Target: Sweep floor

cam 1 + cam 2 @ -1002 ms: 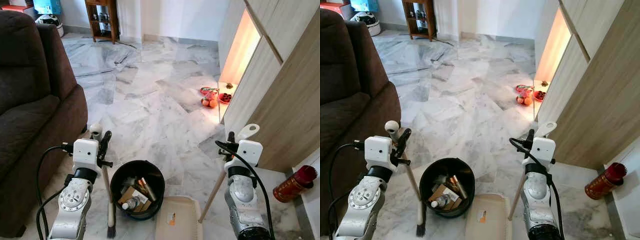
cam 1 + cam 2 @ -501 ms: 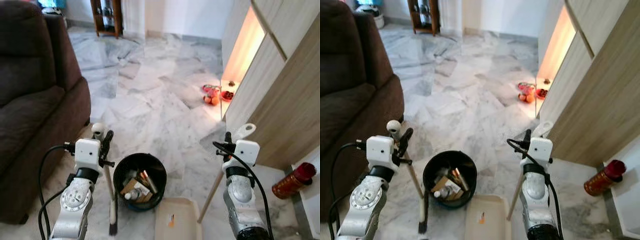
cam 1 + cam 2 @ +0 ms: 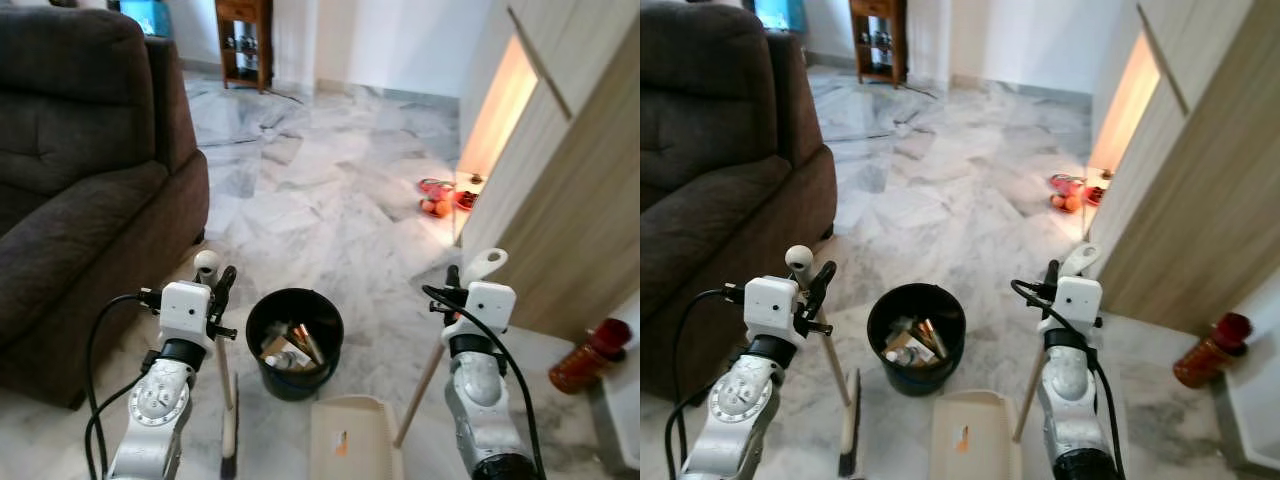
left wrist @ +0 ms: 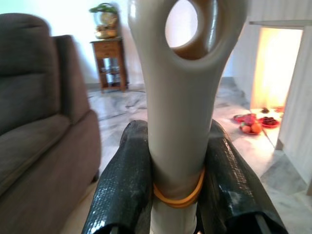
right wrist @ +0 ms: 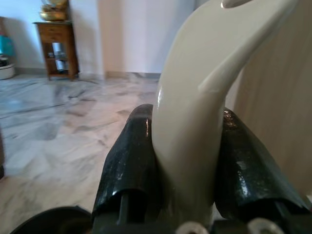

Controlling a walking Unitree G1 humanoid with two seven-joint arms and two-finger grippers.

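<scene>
My left gripper (image 3: 218, 290) is shut on the broom (image 3: 226, 384), whose cream handle tip (image 4: 180, 97) stands between the black fingers (image 4: 124, 185). Its wooden shaft slants down to the brush head (image 3: 230, 445) on the marble floor. My right gripper (image 3: 452, 280) is shut on the dustpan's long handle (image 3: 424, 385), and the cream handle top (image 5: 195, 122) fills the space between its fingers (image 5: 129, 161). The cream dustpan tray (image 3: 350, 440) rests on the floor between my arms. Just beyond it stands a black bin (image 3: 295, 340) with rubbish inside.
A dark brown sofa (image 3: 80, 180) runs along the left. Wooden cabinets (image 3: 560, 200) line the right, with a lit gap and plates of fruit (image 3: 445, 200) on the floor. A red canister (image 3: 590, 355) stands at the right. A wooden shelf (image 3: 245, 40) is at the far wall.
The whole view has shifted, so the camera moved: the bin now sits a little farther ahead and the sofa shows more. Both grippers keep their hold.
</scene>
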